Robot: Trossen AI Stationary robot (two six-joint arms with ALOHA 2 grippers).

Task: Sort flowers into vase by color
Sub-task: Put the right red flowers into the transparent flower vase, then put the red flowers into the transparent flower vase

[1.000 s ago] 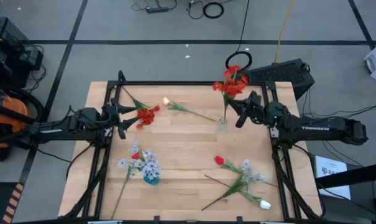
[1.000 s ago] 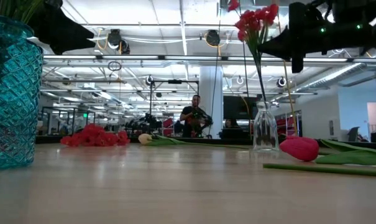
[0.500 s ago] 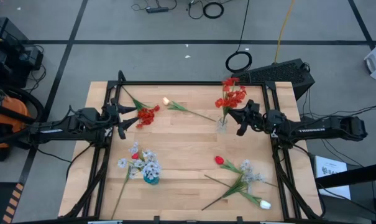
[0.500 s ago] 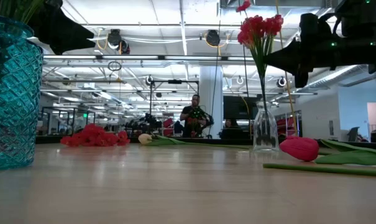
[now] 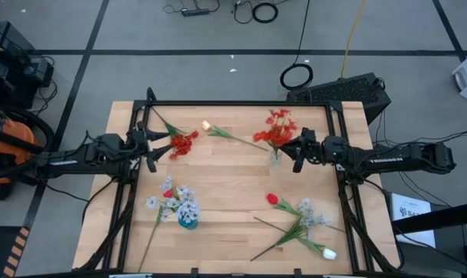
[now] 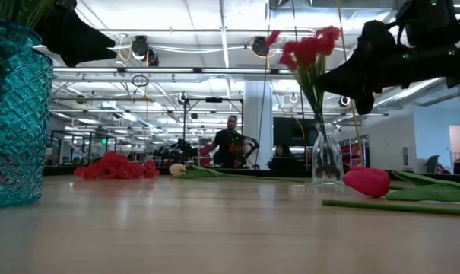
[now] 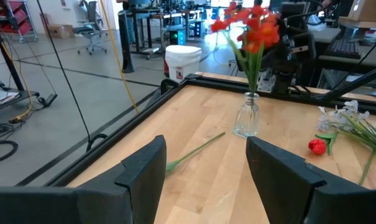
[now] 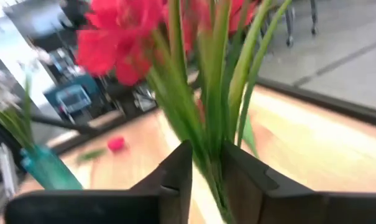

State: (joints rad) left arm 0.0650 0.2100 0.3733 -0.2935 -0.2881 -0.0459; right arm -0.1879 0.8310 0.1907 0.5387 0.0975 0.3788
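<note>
While the red flower bunch (image 5: 277, 129) stands with its stems in the small clear glass vase (image 5: 275, 157) at the far right part of the wooden table (image 5: 233, 185), the right gripper (image 5: 298, 150) sits just beside that vase, its fingers (image 8: 175, 177) a little apart with the green stems between them; whether they pinch the stems or only flank them cannot be told. The bunch leans in the vase. The left gripper (image 5: 150, 149) rests over the far left part of the table with its fingers (image 7: 144, 171) partly open and nothing between them, close to a second red bunch (image 5: 183, 143) lying flat on the wood. A cream tulip (image 5: 207, 125) lies between that bunch and the glass vase. Nearer the front, the teal vase (image 5: 187, 222) holds pale blue-white sprays (image 5: 181, 202). At the front right lie a red tulip (image 5: 272, 198), another pale spray (image 5: 309, 213) and a white tulip (image 5: 329, 253).
</note>
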